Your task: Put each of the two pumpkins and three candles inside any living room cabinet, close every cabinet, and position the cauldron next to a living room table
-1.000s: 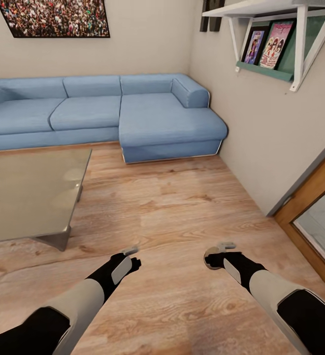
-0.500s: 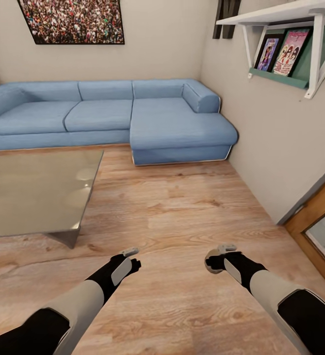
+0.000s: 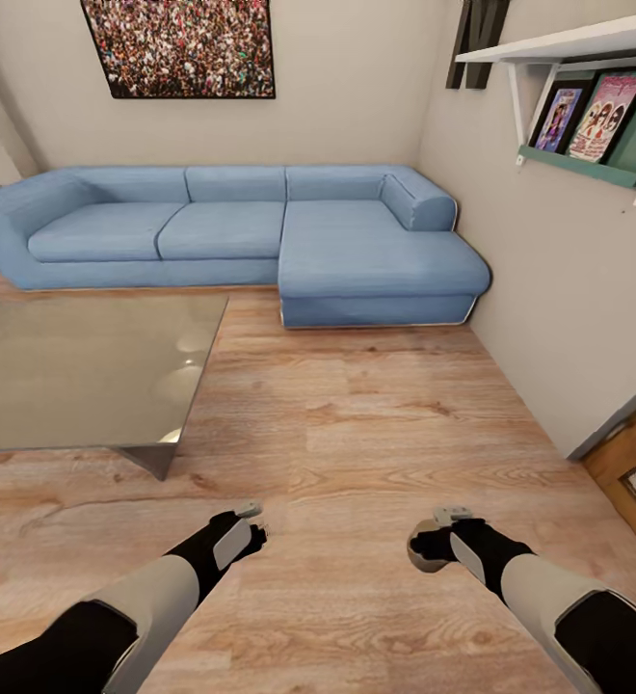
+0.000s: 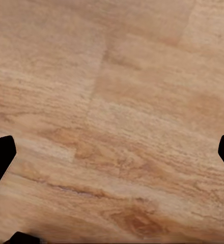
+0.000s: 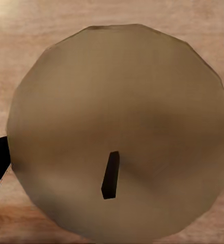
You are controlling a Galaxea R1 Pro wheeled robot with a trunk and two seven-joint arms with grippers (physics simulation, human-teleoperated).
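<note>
Carrying one of the candles [image 5: 119, 132] in the right tool [image 3: 432, 551], fingers clamped tight on its sides with the wick end facing the wrist cam, low over the wood floor [image 3: 357, 434]. Left tool [image 3: 251, 520] spread wide, nothing in it, just floorboards under it. No cabinet in sight yet, only the blue sofa [image 3: 241, 231] ahead and the glossy coffee table [image 3: 77, 366] off to the left, so probably best to keep the candle steady, turn slowly and steer well clear of that table corner while hunting for the drawers.
</note>
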